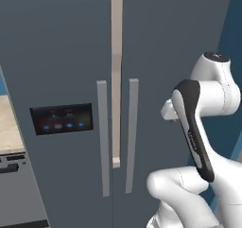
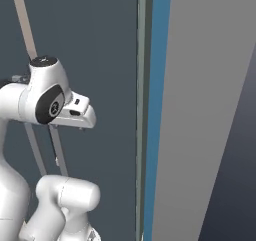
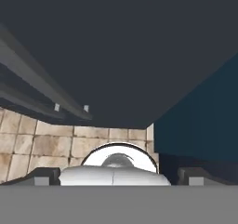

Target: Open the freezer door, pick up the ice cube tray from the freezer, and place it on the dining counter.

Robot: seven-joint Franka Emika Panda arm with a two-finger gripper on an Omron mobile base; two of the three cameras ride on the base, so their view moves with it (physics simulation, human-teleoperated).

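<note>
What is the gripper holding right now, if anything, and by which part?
Nothing is held. In the hand view the gripper has its two fingertips spread wide apart with no object between them, and the freezer door is closed, its handle untouched.

My view of the freezer door (image 1: 56, 57) is cut off at the top, bottom and left, my arm (image 1: 208, 127) covers the lower right of the plain door (image 1: 179, 42), and the display (image 1: 61, 119) symbols are too small to read.
</note>
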